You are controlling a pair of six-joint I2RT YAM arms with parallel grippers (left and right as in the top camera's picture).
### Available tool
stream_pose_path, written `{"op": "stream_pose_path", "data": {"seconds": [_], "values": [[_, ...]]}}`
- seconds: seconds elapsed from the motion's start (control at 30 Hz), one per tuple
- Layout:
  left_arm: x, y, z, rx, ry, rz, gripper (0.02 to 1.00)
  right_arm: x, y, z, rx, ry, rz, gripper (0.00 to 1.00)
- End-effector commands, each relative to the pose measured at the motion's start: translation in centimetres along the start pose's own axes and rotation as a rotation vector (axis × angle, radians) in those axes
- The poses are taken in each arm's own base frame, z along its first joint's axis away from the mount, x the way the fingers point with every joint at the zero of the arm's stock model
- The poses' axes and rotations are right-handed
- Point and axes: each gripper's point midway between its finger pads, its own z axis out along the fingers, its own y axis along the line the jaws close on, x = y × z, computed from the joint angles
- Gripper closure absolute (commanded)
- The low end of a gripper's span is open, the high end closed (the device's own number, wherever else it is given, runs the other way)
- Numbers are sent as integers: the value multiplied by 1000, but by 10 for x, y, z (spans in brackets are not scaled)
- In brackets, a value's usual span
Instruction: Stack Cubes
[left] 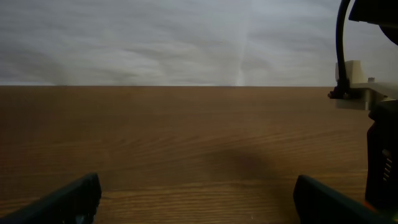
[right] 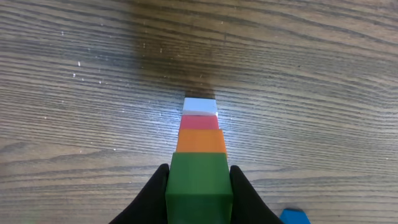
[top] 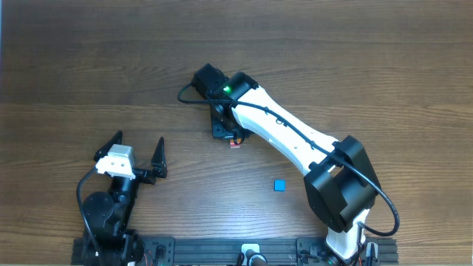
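My right gripper (right: 199, 179) is shut on a green cube (right: 198, 183), its dark fingers pressed against the cube's two sides. The green cube sits on top of a column of an orange cube (right: 200, 142), a red cube (right: 200, 122) and a white cube (right: 200, 106). In the top view the right gripper (top: 224, 125) is near the table's middle, with a sliver of the red cube (top: 235, 145) showing beside it. A blue cube (top: 278, 185) (right: 293, 216) lies alone on the wood nearer the arm bases. My left gripper (top: 137, 157) stands open and holds nothing, at the left.
The wooden table (top: 369, 89) is bare around the stack. The right arm (top: 288, 137) slants across the middle from its base at the lower right, and part of it shows in the left wrist view (left: 373, 99).
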Motion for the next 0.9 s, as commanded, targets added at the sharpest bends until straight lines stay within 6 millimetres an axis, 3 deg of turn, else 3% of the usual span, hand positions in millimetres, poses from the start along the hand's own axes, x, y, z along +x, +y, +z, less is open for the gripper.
{"op": "stream_pose_path", "data": {"seconds": [0.03,0.1,0.23,0.47,0.57,0.6,0.7,0.8,0.87,0.9], "values": [[1,-1,0,8,-1,12,18,4,-3,7,21,8,1,945],[1,-1,0,8,-1,12,18,4,-2,7,20,6,1,882],[1,-1,0,8,-1,12,18,3,-2,7,19,5,2,654],[1,-1,0,8,-1,12,18,3,-2,7,19,5,1,432],[1,-1,0,8,-1,12,18,3,-2,7,19,5,1,189],[1,-1,0,8,-1,12,18,3,-2,7,19,5,1,29],[1,-1,0,8,-1,12,18,3,-2,5,16,1,1,7],[1,-1,0,8,-1,12,20,1,-1,-11,-9,-34,-15,7],[1,-1,0,8,-1,12,18,2,-2,-29,-32,-66,-37,9],[1,-1,0,8,-1,12,18,6,-6,-49,-48,-91,-60,7]]}}
